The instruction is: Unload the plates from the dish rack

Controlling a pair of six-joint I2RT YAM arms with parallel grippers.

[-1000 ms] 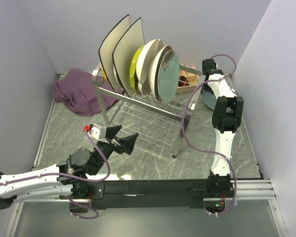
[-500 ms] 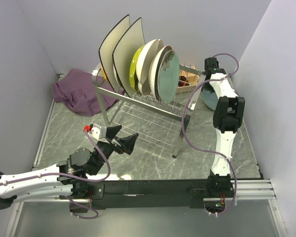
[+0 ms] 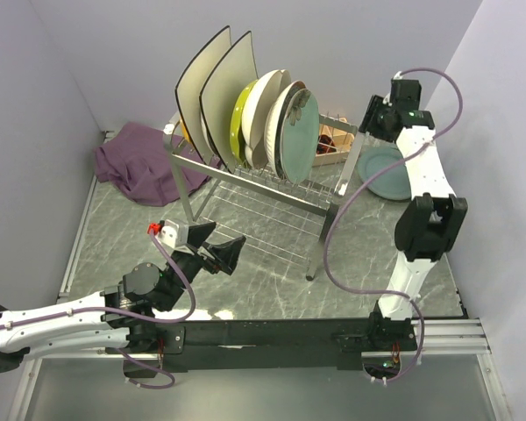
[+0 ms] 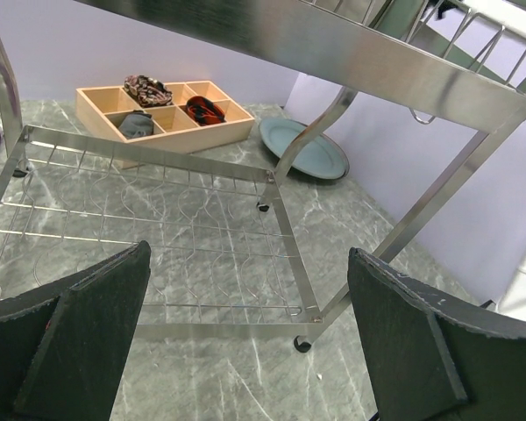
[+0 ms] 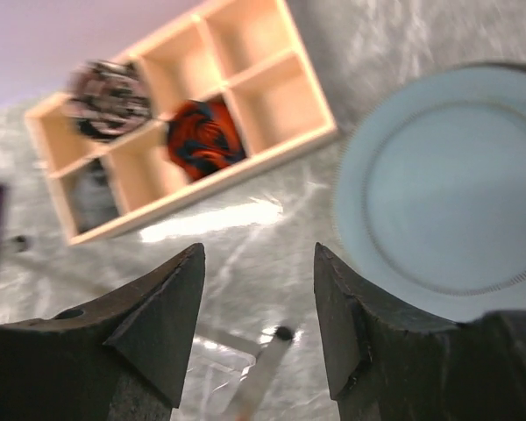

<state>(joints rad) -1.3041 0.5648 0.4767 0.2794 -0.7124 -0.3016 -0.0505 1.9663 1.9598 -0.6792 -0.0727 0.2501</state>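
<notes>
**A:** Right tool (image 5: 259, 256) hangs open with nothing between its fingers, high over the far right corner of the counter (image 3: 272, 281). How much room does it have?

**B:** Little. The side wall is close on its right, the back wall is behind it, and the dish rack (image 3: 245, 180) is to its left. Below it a blue plate (image 5: 447, 193) lies flat on the counter, near the rack's right leg and a wooden box (image 5: 184, 114).

**A:** And the other plates (image 3: 263, 114)?

**B:** They stand on edge in the rack's top tier, packed close together.

**A:** Left tool (image 4: 250, 254)?

**B:** It is spread wide and holds nothing. It sits high at the near left and points at the rack's lower shelf, with open counter between them. A purple cloth (image 3: 140, 162) is heaped by the left wall.

**A:** What do the wrist cameras add?

**B:** The right one shows the box's compartments, with a red-and-black thing and a patterned one inside. From overhead the rack and plates hide most of the box. The left one looks under the rack through to the box and the blue plate.
</notes>
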